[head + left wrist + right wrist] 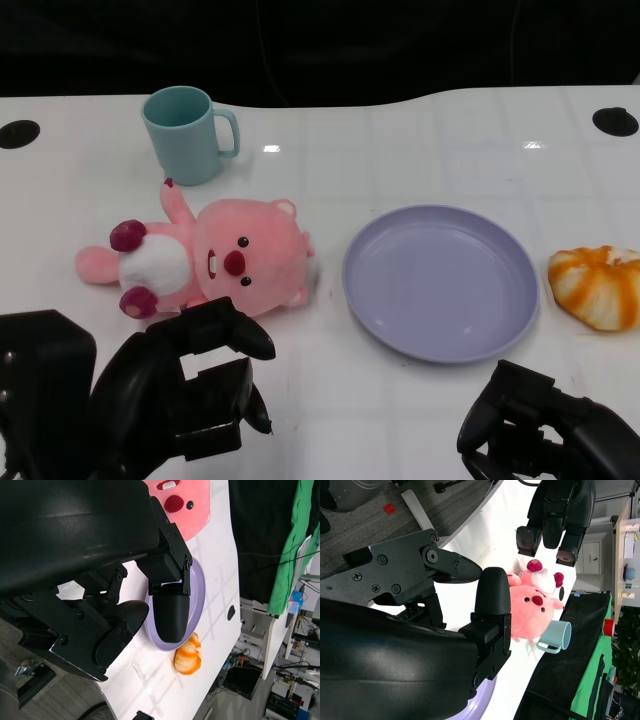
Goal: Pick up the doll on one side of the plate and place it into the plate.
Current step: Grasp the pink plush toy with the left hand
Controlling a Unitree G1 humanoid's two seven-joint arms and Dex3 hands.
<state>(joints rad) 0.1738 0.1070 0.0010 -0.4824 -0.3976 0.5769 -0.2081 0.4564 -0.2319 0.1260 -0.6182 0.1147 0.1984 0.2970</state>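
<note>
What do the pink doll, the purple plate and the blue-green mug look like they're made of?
The pink doll looks like soft plush fabric: a fuzzy, matte surface with rounded, stuffed limbs. The purple plate seems to be smooth plastic or melamine, though glazed ceramic is possible; it has an even color and a soft sheen. The blue-green mug looks like plastic or glazed ceramic, smooth and uniformly colored; the pictures cannot settle which.

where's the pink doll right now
In the head view the pink doll lies on the table left of the purple plate, below the teal mug, just beyond the left hand.
</note>
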